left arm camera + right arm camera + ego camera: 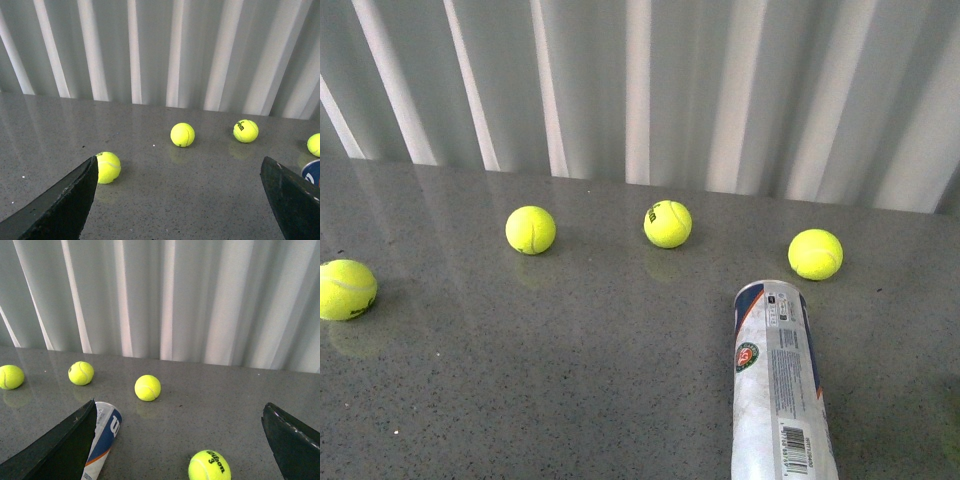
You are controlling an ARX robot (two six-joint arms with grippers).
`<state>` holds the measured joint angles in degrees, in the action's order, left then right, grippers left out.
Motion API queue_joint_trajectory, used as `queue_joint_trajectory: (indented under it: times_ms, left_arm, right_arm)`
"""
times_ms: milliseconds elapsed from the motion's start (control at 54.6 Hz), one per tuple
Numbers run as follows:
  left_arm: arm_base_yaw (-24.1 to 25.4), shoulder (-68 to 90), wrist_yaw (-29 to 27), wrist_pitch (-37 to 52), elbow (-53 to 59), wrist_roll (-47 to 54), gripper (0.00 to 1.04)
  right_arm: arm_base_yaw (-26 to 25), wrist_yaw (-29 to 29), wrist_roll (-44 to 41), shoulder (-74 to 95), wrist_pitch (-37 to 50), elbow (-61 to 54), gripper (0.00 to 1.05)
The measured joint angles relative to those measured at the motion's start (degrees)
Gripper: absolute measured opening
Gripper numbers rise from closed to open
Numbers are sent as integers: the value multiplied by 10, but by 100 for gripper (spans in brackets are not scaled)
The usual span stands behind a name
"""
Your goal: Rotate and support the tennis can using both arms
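Observation:
The tennis can (778, 385) lies on its side on the grey table at the front right, its round logo and barcode facing up, its far end pointing away from me. In the right wrist view the can (102, 439) shows its blue-and-white label with a white "W", partly hidden behind one finger (55, 450). My right gripper (179, 440) is open and empty above the table. A sliver of the can (311, 173) shows in the left wrist view beside a finger (295, 200). My left gripper (177, 200) is open and empty. Neither arm shows in the front view.
Several yellow tennis balls lie loose on the table: one at the far left (345, 289), others in a row (531, 229) (667, 223) (815, 253). A Wilson ball (209, 466) lies between the right gripper's fingers. A white pleated curtain (640, 90) backs the table.

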<state>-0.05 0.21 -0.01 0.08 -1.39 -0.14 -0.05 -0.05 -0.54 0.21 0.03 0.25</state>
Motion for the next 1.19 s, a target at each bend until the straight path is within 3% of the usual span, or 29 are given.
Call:
queue_joint_trajectory:
  times_ms: [751,898,1008,1191]
  left_arm:
    - [0,0,0,0,0,0,98]
    - [0,0,0,0,0,0,98]
    - [0,0,0,0,0,0,98]
    - [0,0,0,0,0,0,98]
  right_arm:
    - [0,-2,-1,0,0,0,98]
    - [-50,-160,-43,57,-20,42,98]
    - [-106,-187,-25,132,57,99,98]
    - [-132,-111,29,375,206,210,98]
